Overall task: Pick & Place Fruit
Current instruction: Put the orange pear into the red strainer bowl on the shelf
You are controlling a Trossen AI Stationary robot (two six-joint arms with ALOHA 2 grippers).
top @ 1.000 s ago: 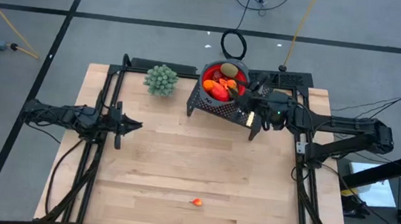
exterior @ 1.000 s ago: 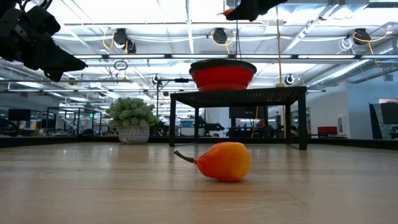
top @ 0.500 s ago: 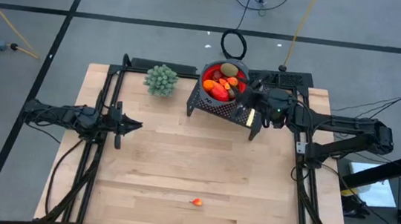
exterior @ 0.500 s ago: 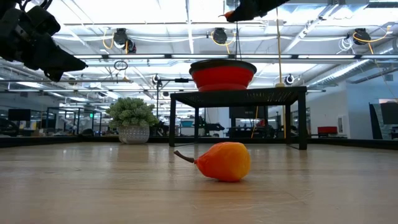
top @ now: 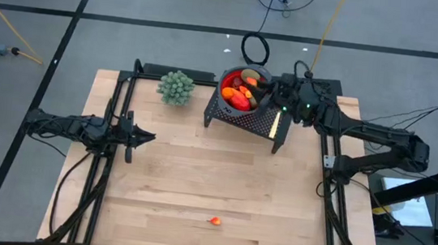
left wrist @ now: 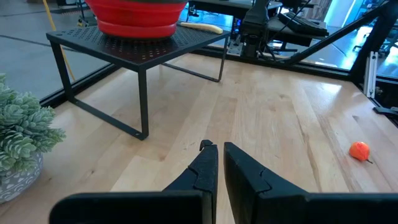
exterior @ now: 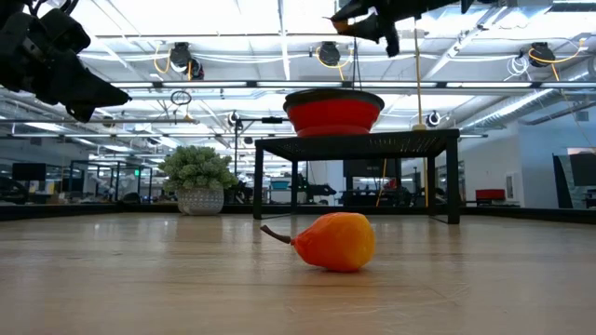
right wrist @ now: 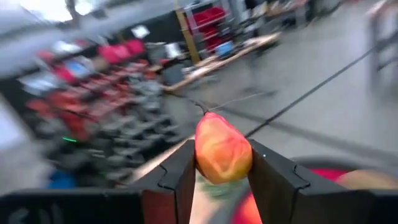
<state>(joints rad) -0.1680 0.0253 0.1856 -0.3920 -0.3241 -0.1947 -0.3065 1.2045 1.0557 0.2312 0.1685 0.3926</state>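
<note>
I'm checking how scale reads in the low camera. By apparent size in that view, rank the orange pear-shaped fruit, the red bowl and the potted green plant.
1. Orange pear-shaped fruit and red bowl: alike; the fruit's nearness inflates it.
2. Potted green plant: smallest, farthest back.

I see the left pincer [left wrist: 216,163] with its fingers nearly together above the wooden worktop [left wrist: 280,118]. A red bowl [left wrist: 137,15] sits on a black perforated stand [left wrist: 140,46]. A small orange fruit [left wrist: 359,150] lies well apart, and a pale green plant [left wrist: 22,134] stands beside the stand.
</note>
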